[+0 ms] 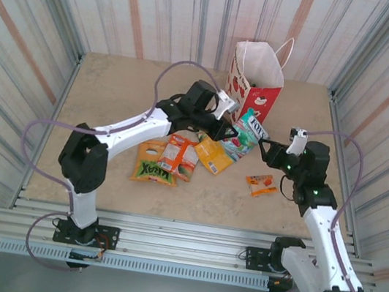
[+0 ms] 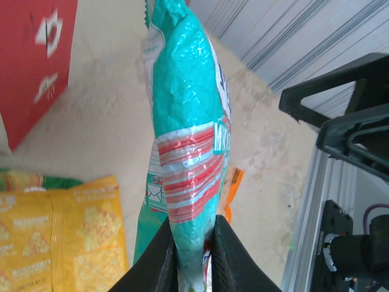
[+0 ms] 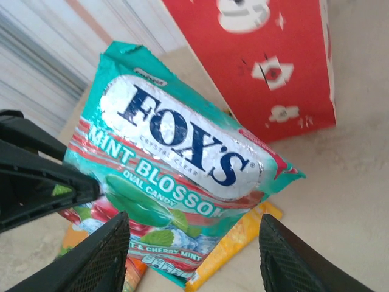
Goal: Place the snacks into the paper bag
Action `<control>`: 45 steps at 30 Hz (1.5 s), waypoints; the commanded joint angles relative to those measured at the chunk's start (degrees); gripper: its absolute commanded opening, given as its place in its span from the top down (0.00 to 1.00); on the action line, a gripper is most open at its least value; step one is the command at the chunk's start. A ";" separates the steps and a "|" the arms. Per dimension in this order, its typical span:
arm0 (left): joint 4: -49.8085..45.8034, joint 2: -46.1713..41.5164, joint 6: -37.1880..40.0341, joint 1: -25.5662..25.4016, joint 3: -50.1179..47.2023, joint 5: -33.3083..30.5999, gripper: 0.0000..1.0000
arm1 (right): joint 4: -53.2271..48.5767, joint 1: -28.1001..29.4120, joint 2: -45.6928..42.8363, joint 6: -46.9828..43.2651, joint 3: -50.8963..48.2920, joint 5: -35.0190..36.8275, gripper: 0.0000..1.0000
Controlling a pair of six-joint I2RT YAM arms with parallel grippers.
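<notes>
My left gripper (image 2: 193, 234) is shut on one end of a teal Fox's mint candy packet (image 2: 185, 109), which it holds off the table beside the paper bag (image 1: 258, 78). The bag stands upright at the back, red below and white above. My right gripper (image 3: 193, 222) is open and faces the printed side of that teal packet (image 3: 176, 158), its fingers apart from it. More snacks lie on the table: a yellow packet (image 1: 213, 154), an orange one (image 1: 178, 154), a green-and-yellow one (image 1: 155, 163) and a small orange one (image 1: 261, 184).
Corrugated walls (image 1: 42, 33) close in the table on three sides. A metal rail (image 1: 179, 240) runs along the near edge by the arm bases. The left gripper's black fingers (image 3: 36, 182) reach into the right wrist view from the left.
</notes>
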 commanded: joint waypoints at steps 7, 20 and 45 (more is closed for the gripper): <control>21.70 -11.72 0.29 2.30 -10.89 7.05 1.00 | 5.81 -2.03 -6.79 -1.20 -2.02 -3.87 0.22; 46.74 -11.09 -13.66 5.41 -16.18 19.19 1.00 | 29.38 -6.48 -0.21 6.89 -5.04 -28.03 0.19; 49.71 -7.05 -15.86 4.31 -14.22 19.65 1.00 | 28.85 -2.14 1.38 1.89 -0.79 -30.40 0.61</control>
